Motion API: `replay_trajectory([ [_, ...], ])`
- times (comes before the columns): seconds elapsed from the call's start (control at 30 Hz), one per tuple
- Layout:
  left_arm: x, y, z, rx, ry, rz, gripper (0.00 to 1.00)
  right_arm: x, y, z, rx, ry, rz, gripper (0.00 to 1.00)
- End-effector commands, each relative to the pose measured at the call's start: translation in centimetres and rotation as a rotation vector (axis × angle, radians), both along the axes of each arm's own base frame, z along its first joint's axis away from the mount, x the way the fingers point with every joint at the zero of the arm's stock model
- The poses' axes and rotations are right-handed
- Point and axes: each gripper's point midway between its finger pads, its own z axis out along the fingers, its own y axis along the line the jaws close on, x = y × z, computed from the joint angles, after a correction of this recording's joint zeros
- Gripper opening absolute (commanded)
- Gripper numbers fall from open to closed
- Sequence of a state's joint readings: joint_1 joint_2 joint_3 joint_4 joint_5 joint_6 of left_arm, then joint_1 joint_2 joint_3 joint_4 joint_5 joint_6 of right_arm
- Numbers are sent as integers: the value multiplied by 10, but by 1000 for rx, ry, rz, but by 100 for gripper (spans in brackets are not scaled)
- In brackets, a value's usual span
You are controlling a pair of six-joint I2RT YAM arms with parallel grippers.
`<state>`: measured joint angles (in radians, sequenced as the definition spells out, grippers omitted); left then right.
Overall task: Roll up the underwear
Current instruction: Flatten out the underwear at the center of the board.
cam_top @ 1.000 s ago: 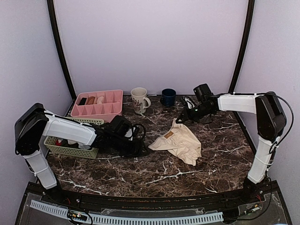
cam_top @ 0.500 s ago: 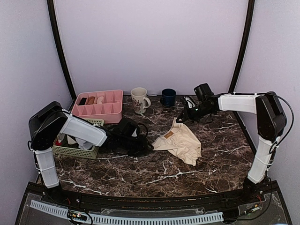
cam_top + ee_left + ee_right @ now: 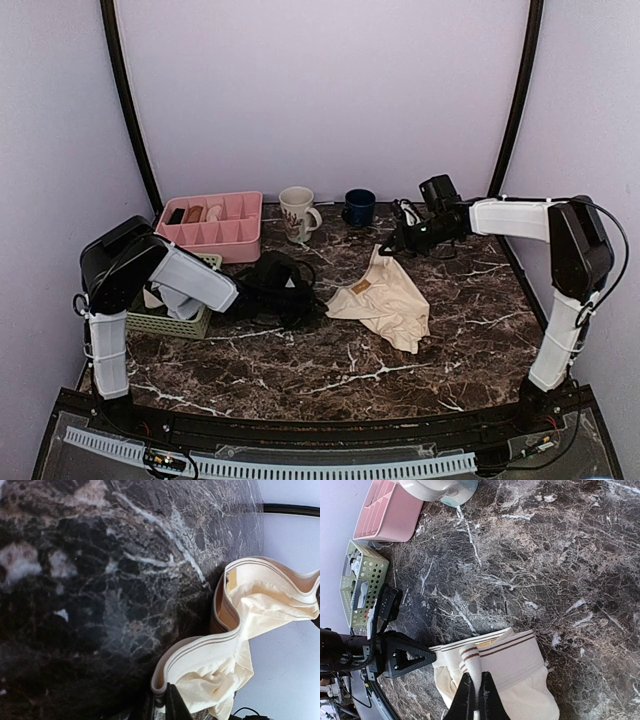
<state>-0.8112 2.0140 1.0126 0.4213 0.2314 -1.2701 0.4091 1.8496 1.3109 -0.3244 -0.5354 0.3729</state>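
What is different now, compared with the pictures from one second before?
The left tool moved to the right, up to the edge of the underwear; its fingers now sit at the waistband, grip unclear. The right tool stayed shut on the waistband, and the underwear lies as before.

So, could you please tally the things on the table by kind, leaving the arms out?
Cups: 2 (white mug, blue cup)
Containers: 2 (pink tray, green basket)
Garments: 1 (underwear)
Total: 5
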Motion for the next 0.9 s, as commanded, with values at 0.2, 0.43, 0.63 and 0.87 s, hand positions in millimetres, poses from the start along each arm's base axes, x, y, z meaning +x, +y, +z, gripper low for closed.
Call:
replay_trajectory([
  [0.2,39,16,66,153,-235,-51,0,15,-15,73,82,-161,-66,0],
  [0.43,68,32,194,395,-598,-207,0,28,-59,196,195,-471,-196,0],
  [0.63,65,45,259,522,-773,-314,0,8,-69,262,268,-695,-177,0],
  [0.87,1,41,302,456,-935,-483,0,-63,-63,284,358,-755,-43,0],
])
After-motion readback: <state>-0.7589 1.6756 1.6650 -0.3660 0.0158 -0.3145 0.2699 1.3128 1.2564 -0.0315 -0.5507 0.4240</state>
